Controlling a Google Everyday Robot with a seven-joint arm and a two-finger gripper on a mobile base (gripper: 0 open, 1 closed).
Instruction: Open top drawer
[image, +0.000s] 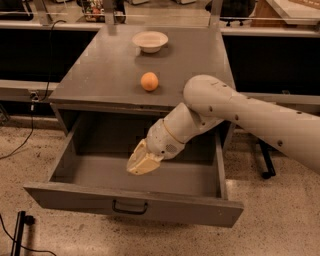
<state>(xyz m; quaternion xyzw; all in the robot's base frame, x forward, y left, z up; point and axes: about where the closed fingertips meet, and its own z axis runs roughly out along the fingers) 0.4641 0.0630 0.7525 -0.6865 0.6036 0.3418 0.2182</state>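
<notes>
The drawer (190, 209) stands pulled far out, its hollow beneath the gripper (141, 164), its handle (129, 207) below and apart; whether the gripper is clenched or released I cannot tell; opening looks done, only lifting clear left.

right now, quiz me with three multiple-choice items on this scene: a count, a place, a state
1. How many oranges lie on the tabletop? A) three B) one C) none
2. Where is the gripper? A) over the inside of the drawer B) on the tabletop C) on the floor
3. The drawer is: A) shut B) lifted out C) pulled out

Answers: 1 B, only one shows there; 2 A, it hangs above the drawer's bottom; 3 C, its inside is in plain view.
</notes>
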